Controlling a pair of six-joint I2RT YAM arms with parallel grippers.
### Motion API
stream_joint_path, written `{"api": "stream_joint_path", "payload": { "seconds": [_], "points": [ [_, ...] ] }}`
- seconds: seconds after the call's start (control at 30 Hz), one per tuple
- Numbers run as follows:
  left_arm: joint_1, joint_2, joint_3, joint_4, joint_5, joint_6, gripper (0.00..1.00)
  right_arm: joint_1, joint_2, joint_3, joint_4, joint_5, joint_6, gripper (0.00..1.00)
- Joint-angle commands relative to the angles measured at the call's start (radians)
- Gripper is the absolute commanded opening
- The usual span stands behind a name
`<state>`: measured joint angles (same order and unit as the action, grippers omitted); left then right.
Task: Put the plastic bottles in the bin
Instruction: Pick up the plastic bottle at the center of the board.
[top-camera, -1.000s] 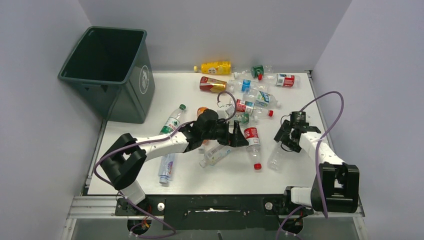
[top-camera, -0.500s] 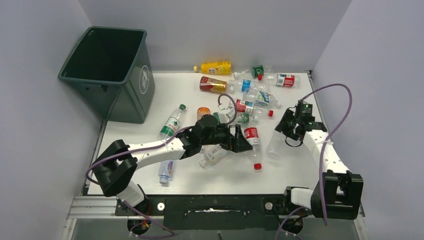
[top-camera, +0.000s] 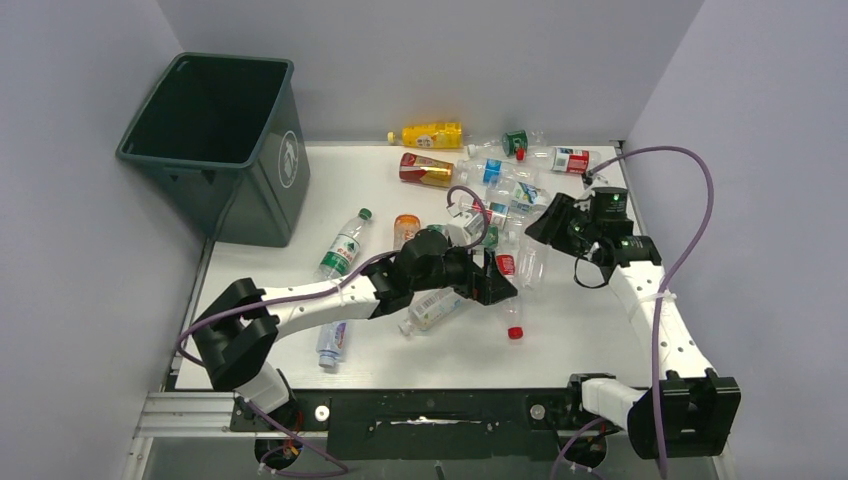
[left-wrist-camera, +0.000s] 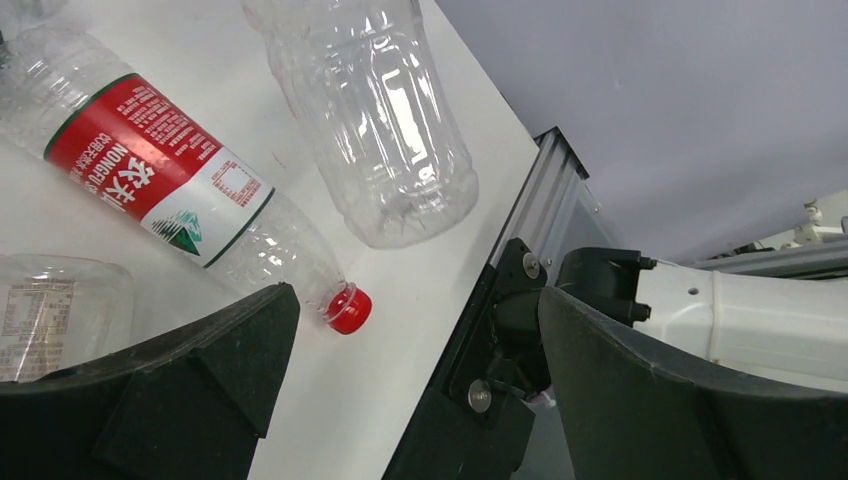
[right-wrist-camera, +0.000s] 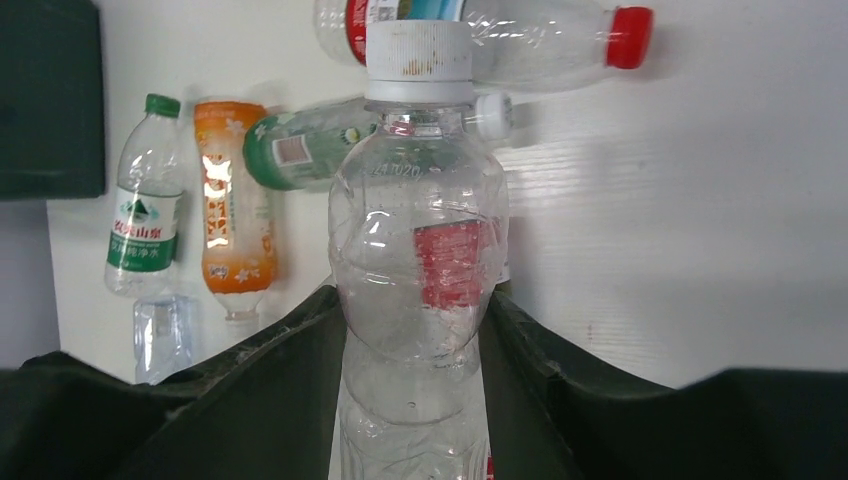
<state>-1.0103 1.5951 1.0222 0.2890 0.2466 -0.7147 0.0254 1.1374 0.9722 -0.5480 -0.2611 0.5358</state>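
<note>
My right gripper (top-camera: 556, 221) is shut on a clear white-capped bottle (right-wrist-camera: 420, 260), held off the table; it shows in the top view (top-camera: 531, 262) and the left wrist view (left-wrist-camera: 375, 120). My left gripper (top-camera: 498, 285) is open and empty, its jaws wide apart (left-wrist-camera: 415, 320), well above a red-labelled, red-capped bottle (left-wrist-camera: 150, 185) lying on the table (top-camera: 507, 290). The dark green bin (top-camera: 215, 140) stands at the far left. Several more bottles lie in the table's middle and back.
A yellow bottle (top-camera: 430, 134) and a red-gold one (top-camera: 425, 169) lie at the back. A green-capped bottle (top-camera: 343, 243), an orange bottle (top-camera: 405, 228), a clear bottle (top-camera: 430, 310) and a flattened one (top-camera: 332, 340) lie near the left arm.
My right gripper has lifted the clear bottle and carried it away from the near edge, toward the back and left. My left gripper has slid a little to the right over the red-labelled bottle.
</note>
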Motion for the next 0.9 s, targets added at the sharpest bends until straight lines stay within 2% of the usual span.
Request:
{"api": "stream_joint_path", "payload": {
  "seconds": [0.0,0.27,0.6,0.7,0.87],
  "points": [
    [-0.005,0.019,0.059,0.009,-0.072,0.035,0.92,0.065,-0.01,0.052,0.032,-0.073,0.034,0.42],
    [-0.007,0.025,0.093,-0.073,-0.178,0.083,0.91,0.174,0.005,0.069,0.063,-0.099,0.071,0.42],
    [-0.008,0.017,0.094,-0.067,-0.17,0.078,0.9,0.274,-0.02,0.009,0.139,-0.105,0.118,0.41],
    [-0.007,0.014,0.086,-0.076,-0.178,0.067,0.78,0.286,-0.052,-0.023,0.173,-0.103,0.138,0.41],
    [-0.008,0.001,0.064,-0.087,-0.182,0.051,0.47,0.317,-0.117,-0.082,0.207,-0.083,0.165,0.45]
  ]
}}
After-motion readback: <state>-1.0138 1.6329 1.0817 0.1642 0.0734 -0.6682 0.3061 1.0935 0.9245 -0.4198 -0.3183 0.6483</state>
